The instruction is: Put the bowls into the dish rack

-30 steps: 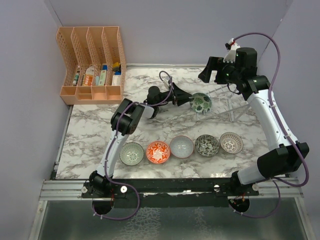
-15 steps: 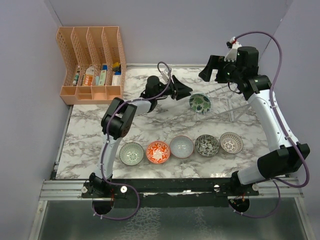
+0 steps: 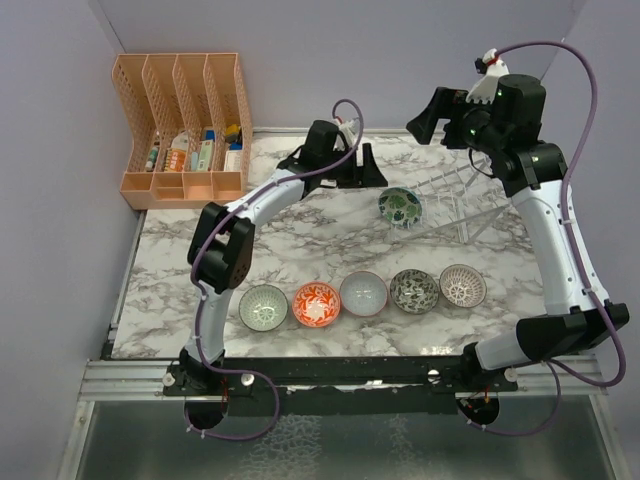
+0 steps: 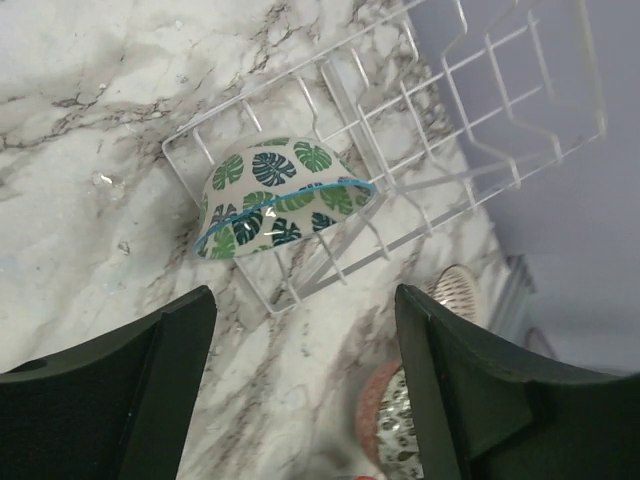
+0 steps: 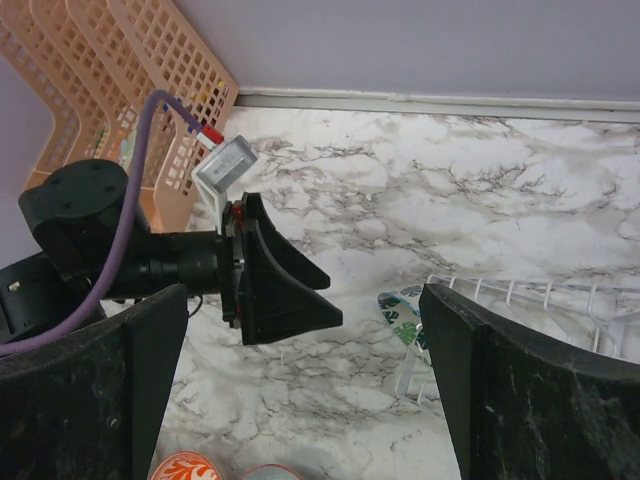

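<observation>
A: Where is the green-leaf bowl [image 4: 285, 203]?
B: Tilted in the left end of the dish rack [image 3: 452, 198], far right on the counter [image 3: 180, 262].
A: And the arms?
B: The left end effector [image 3: 364, 169] gapes wide and empty, just left of it. The right end effector [image 3: 432, 112], equally wide, hangs raised by the rack's far side.

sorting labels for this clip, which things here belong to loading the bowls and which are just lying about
Job: dish rack; leaf bowl in it; pale green bowl, red-orange bowl, blue-grey bowl, speckled bowl, lattice bowl.
Lying about: orange file organizer and its small items.
</observation>
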Robot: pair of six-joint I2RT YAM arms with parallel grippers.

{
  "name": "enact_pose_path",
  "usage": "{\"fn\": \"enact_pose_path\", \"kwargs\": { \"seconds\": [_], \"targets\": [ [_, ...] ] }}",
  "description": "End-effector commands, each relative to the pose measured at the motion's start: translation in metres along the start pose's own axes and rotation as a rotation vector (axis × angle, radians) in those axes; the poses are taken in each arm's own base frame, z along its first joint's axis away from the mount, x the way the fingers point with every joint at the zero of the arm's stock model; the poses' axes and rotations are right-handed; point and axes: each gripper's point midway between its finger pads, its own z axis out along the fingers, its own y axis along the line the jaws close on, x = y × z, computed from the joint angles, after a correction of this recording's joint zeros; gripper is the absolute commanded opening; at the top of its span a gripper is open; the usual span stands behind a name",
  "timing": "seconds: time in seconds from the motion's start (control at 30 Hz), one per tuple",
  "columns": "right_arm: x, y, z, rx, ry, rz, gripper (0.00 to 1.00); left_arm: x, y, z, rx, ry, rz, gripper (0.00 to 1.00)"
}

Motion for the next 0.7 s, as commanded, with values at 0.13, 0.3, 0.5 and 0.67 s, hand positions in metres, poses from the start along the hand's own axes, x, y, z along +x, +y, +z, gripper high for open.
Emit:
{"fn": "enact_pose_path", "kwargs": {
  "seconds": [0.13,0.3,0.5,0.67],
  "targets": [
    [-0.008,0.003,-0.011,-0.004,-0.025,-0.005,1.00,0.012,0.026,0.015,-0.070,0.036,0.455,0.88],
    [-0.007,0.002,-0.006,-0.005,-0.017,-0.003,1.00,0.017,0.037,0.031,-0.046,0.049,0.578,0.88],
    [-0.006,0.000,0.000,-0.002,-0.005,-0.001,1.00,0.029,0.032,0.049,0.106,0.054,0.646,0.85],
    [-0.003,-0.001,0.006,-0.002,0.008,0.003,1.00,0.029,0.028,0.062,0.166,0.029,0.598,0.84]
  ]
}}
